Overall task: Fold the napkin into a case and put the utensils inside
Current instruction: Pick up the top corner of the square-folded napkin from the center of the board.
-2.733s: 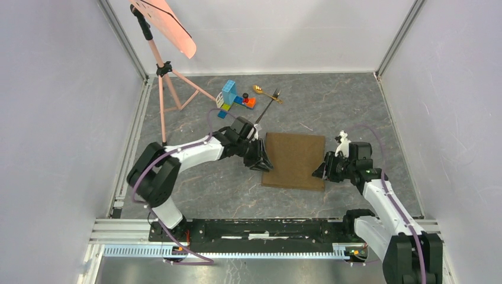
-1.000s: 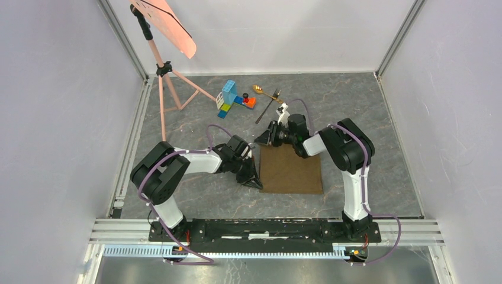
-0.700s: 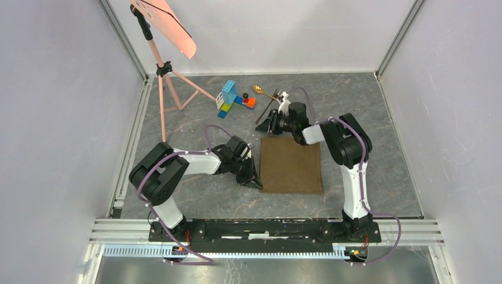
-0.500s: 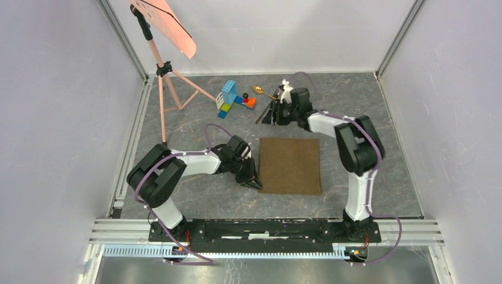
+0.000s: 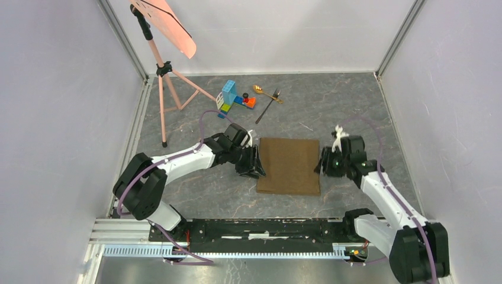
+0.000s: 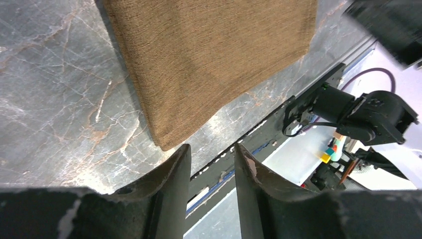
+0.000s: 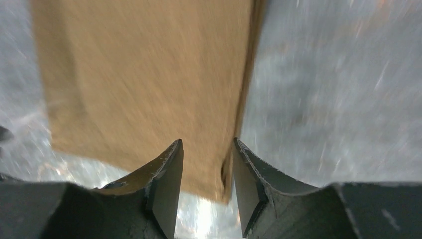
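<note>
Left gripper low at the napkin's left edge, jaws apart, nothing between them; in the left wrist view the left gripper sits just off the near-left corner of the napkin, not touching the cloth. Right gripper at the napkin's right edge, jaws apart too; the right wrist view is blurred, and there the right gripper straddles the right edge of the napkin, cloth edge showing in the gap, cannot tell if a finger touches it. Napkin is brown, flat on the grey marbled table, mid-scene between the two grippers; right edge looks doubled, as if folded over. Spoon, gold, and fork, dark and thin, lie on the table at the far side, well apart from the napkin, handles meeting near the fork's head. Toy blocks just left of the spoon. Pink stand at far left.
</note>
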Robot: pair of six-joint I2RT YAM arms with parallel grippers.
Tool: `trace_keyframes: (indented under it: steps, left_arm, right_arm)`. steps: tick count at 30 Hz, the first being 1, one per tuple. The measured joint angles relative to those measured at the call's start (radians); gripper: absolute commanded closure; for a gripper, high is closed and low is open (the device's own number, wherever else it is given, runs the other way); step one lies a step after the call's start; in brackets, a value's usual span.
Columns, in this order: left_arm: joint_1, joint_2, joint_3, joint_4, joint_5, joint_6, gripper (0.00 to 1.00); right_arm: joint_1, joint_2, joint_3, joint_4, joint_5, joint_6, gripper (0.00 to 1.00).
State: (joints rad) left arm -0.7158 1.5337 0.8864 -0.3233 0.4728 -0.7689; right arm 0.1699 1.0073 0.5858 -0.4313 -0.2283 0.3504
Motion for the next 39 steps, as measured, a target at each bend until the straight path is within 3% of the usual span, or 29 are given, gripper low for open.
trace_keyframes:
  steps: [4, 9, 18, 39]
  left_arm:
    - [0.000, 0.013, 0.003, -0.020, -0.009, 0.023, 0.59]
    - [0.000, 0.076, -0.011, -0.010, -0.010, 0.027, 0.59]
    - [0.000, 0.096, -0.048, 0.010, -0.010, 0.027, 0.59]
    - [0.000, 0.097, -0.088, 0.054, -0.007, 0.027, 0.59]
  right_arm:
    - [0.002, -0.084, -0.137, -0.089, -0.028, 0.050, 0.60]
    - [0.002, -0.122, -0.165, -0.087, -0.058, 0.074, 0.68]
    - [0.003, -0.116, -0.193, -0.078, -0.086, 0.072, 0.62]
    - [0.003, -0.186, -0.241, -0.119, -0.113, 0.069, 0.73]
